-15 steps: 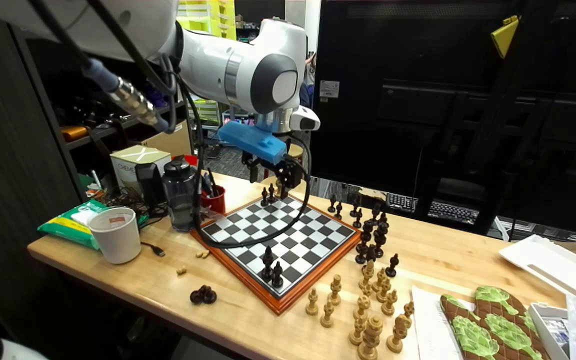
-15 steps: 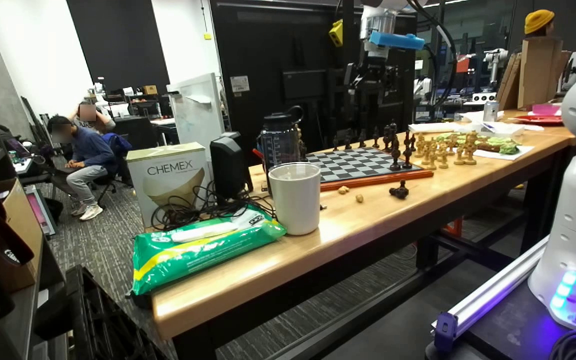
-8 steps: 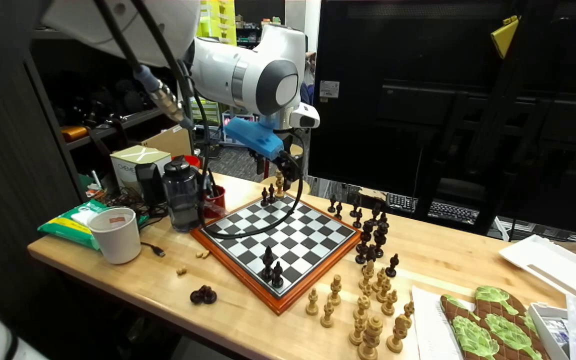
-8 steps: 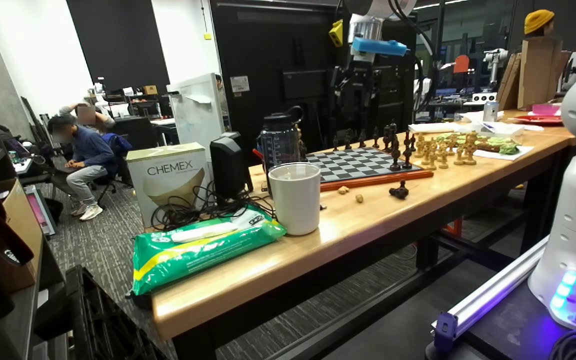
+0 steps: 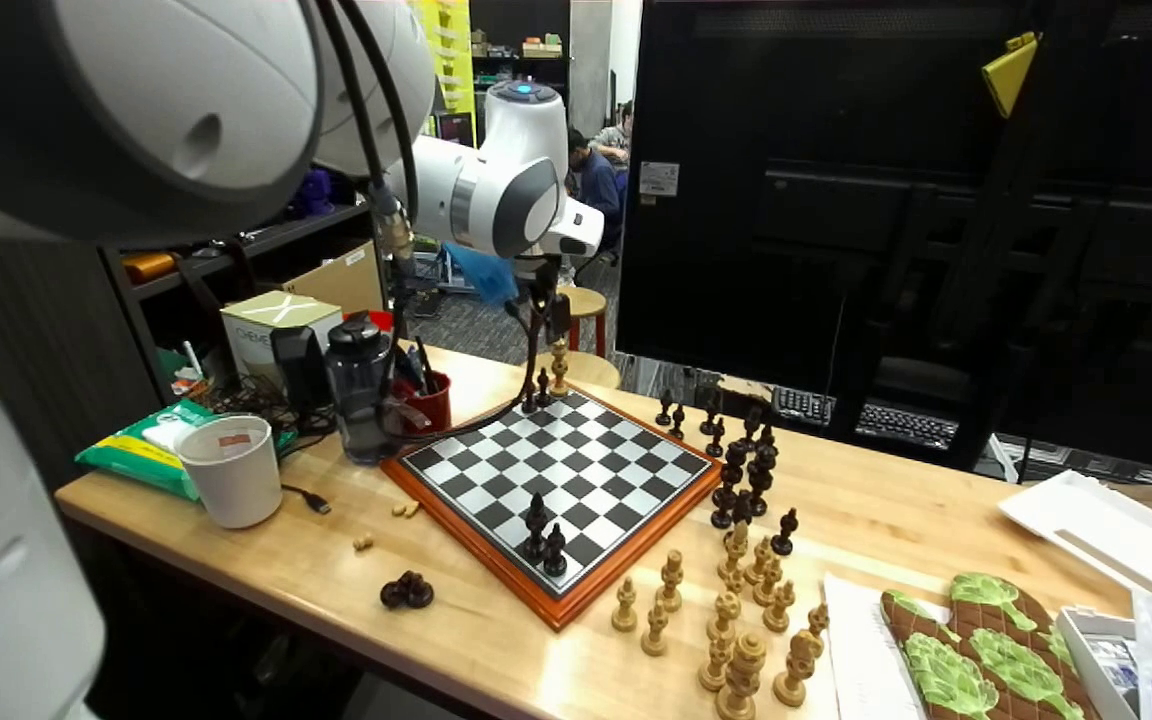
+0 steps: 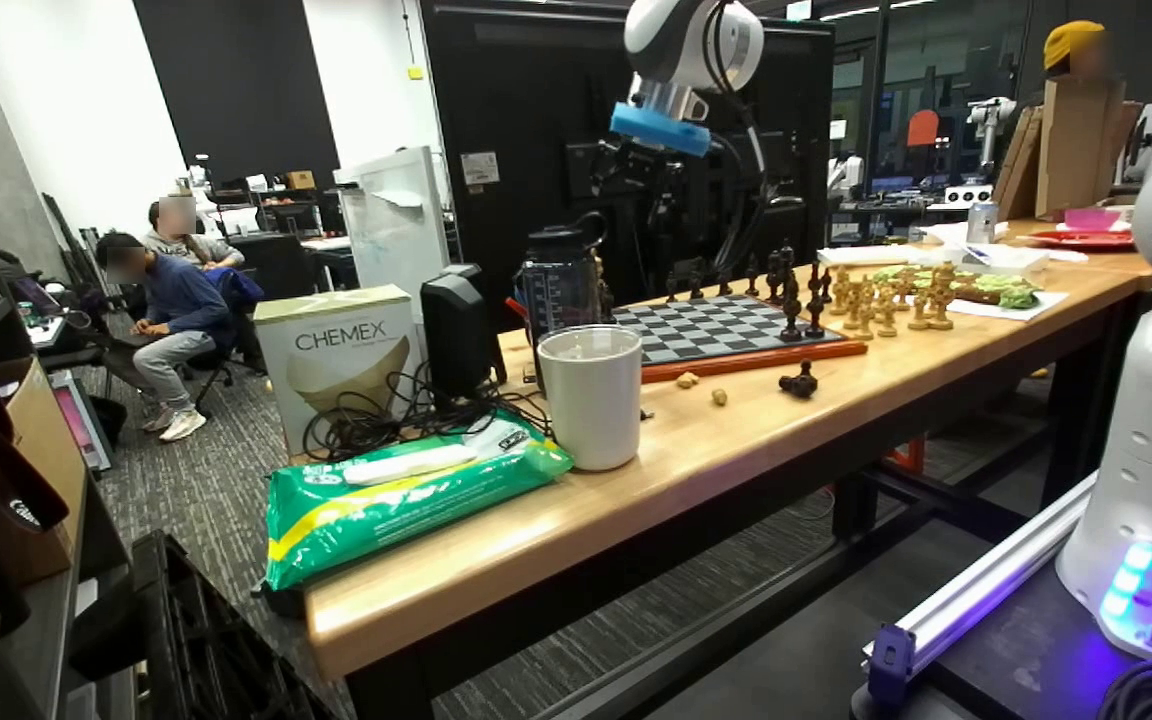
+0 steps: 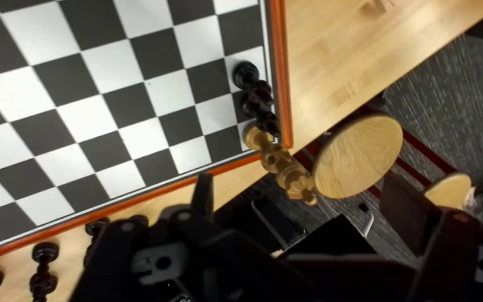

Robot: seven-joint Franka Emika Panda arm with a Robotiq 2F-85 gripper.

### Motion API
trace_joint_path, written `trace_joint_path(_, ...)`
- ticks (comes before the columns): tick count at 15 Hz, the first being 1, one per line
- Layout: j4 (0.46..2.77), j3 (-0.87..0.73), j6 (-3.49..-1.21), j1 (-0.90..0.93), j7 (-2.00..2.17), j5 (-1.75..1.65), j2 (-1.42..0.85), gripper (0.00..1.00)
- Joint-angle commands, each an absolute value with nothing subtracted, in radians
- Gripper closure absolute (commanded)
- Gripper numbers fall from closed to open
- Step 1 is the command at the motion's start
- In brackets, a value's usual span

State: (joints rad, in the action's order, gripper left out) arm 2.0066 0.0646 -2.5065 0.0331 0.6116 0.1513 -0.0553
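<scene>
My gripper [image 7: 302, 188] is open above the far corner of the chessboard [image 5: 576, 455], with its fingers [image 7: 203, 195] spread wide and nothing held. In the wrist view, a tall pale chess piece [image 7: 281, 163] stands on the corner square, its crown showing in the gap between the fingers, apart from them. Two dark pieces [image 7: 258, 90] stand beside it along the board's edge. An exterior view shows the gripper [image 5: 544, 305] above that pale piece [image 5: 559, 368]; elsewhere the gripper [image 6: 634, 185] appears high behind the bottle. Two more dark pieces [image 5: 536, 530] stand at the board's near corner.
Dark pieces [image 5: 733, 465] and pale pieces [image 5: 740, 675] crowd the table beside the board. A bottle [image 5: 361, 390], a red pen cup [image 5: 428, 405] and a white mug [image 5: 233, 470] stand opposite. Beyond the table edge is a wooden stool [image 7: 359, 155]. A cable hangs from the arm.
The arm has swung and tilted; the gripper has shifted leftward in one exterior view, slightly higher in the other. The pale corner piece, partly hidden before, now shows clearly. The chess pieces have stayed in place.
</scene>
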Motion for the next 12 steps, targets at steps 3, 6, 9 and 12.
trace_joint_path(3,1.958,0.039,-2.625,0.097,0.931,-0.039,-0.106,0.0)
trace_joint_path(6,1.977,0.017,-2.636,0.111,1.101,-0.162,-0.08,0.0)
trace_joint_path(9,1.98,0.011,-2.538,0.112,1.219,-0.271,-0.039,0.0)
trace_joint_path(12,1.968,0.03,-2.356,0.105,1.264,-0.307,0.008,0.0)
